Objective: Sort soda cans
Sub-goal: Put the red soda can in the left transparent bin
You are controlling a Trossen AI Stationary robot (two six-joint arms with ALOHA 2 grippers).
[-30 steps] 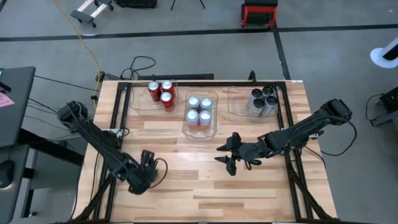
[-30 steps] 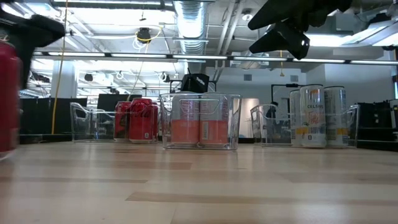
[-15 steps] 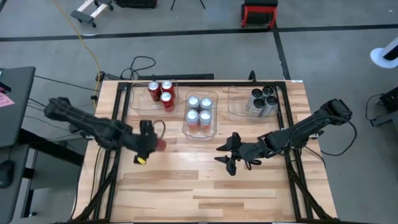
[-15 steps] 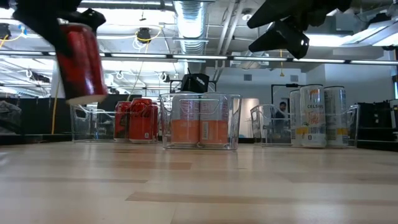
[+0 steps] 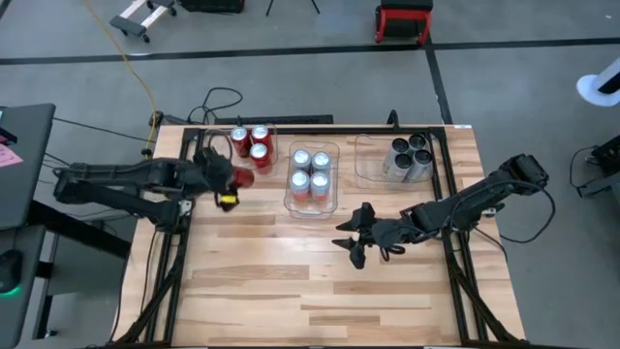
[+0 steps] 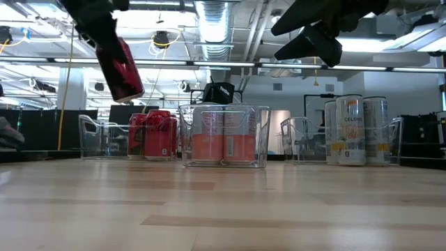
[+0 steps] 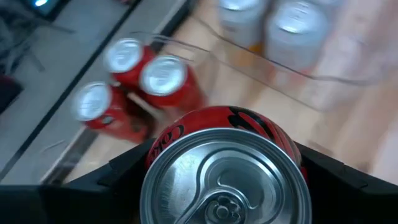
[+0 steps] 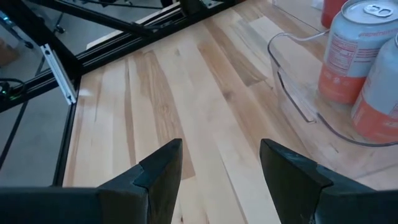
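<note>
Above the near edge of the left bin, the left gripper holds a red can clear of the table. Its two dark fingers are clamped on the can's sides, as the left wrist view shows, with the silver top facing that camera. From table height the held can hangs tilted, well above the bins.

Inside the left bin stand three red cans, grouped toward the side nearest the middle bin; the wrist view catches them beyond the held can, tops up. The held can hovers just beside them, toward the front of the table.

Just to the right of the left bin sits the middle bin, holding four silver-topped cans with light and orange bodies, packed two by two. From the low view they stand upright behind the clear wall.

Further right of the left bin, past the middle one, the right bin holds four dark-topped cans; from the low view these read as tall light-bodied cans.

In front of the middle bin, and a little toward the right bin, the right gripper hovers over bare wood. Its fingers stand apart with nothing between them, and planks and a corner of the middle bin show past them.
</note>
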